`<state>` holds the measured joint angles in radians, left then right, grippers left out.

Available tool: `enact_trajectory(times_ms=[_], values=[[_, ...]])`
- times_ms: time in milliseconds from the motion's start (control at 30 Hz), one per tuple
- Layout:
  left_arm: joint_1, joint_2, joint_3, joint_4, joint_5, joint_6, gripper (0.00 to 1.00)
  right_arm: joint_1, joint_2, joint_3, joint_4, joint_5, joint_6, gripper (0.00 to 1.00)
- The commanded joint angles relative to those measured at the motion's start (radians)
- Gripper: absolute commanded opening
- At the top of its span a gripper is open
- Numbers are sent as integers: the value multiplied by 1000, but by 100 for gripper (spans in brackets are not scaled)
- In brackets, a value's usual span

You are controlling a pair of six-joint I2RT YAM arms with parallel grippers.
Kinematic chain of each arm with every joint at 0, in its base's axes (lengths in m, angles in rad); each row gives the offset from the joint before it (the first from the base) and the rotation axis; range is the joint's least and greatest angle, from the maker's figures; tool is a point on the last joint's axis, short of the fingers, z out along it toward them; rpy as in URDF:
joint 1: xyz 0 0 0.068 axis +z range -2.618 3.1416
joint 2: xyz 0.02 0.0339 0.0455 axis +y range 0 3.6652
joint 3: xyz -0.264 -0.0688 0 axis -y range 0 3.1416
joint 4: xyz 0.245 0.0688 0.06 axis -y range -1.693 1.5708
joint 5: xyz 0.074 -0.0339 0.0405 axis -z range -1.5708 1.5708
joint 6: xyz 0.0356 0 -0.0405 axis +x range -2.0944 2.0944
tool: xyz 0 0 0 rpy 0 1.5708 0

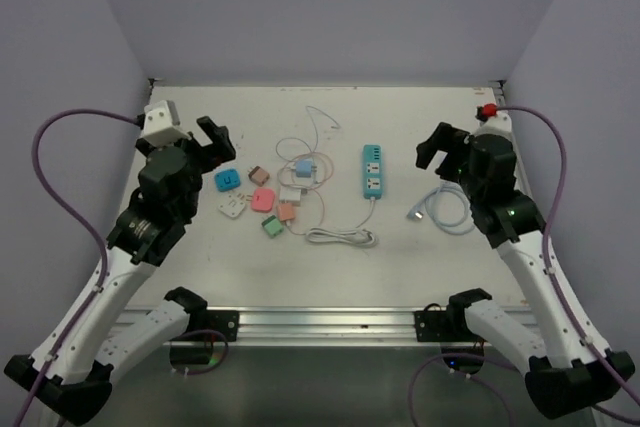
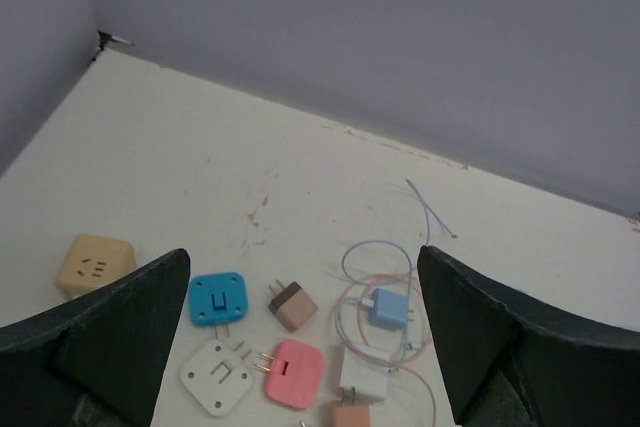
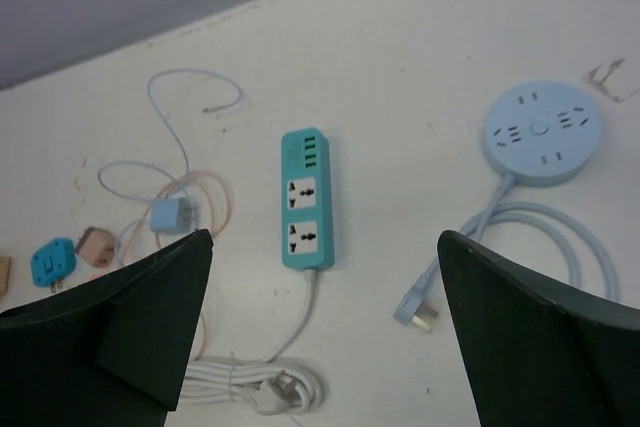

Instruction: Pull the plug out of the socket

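Several adapters (image 1: 262,199) (cables (image 1: 312,159) too) near socket (image 1: 372,169)

From above and behind the arm bases, we looked along the whole table (image 1: 420,267) toward the back wall (image 1: 330,7), from farthest off. Our left wrist view sat lower and nearer, tilted forward at that wall over the table's left half. Our right wrist view faced steeply down over the teal power strip (image 3: 305,197) and the round blue socket (image 3: 541,132). All three views shared the light blue charger (image 1: 302,168) (image 2: 388,307) (image 3: 172,215) and the cyan adapter (image 1: 227,181) (image 2: 217,299) (image 3: 52,260).
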<state>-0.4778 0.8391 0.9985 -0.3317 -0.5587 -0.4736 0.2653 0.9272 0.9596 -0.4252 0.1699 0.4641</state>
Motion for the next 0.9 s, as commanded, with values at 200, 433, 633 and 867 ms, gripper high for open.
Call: enact_trajectory(times_ms=[200,433,633,867], values=[[5,-264,81,-36,-268,253,100,2,-293,175,-202,224,-129,99],[5,-497,-104,147,-377,320,100,2,-479,142,-187,220,-274,99],[5,-724,-348,269,-414,289,100,3,-700,-87,-44,258,-363,99],[5,-819,-435,360,-448,345,100,12,-847,-271,81,329,-393,99]])
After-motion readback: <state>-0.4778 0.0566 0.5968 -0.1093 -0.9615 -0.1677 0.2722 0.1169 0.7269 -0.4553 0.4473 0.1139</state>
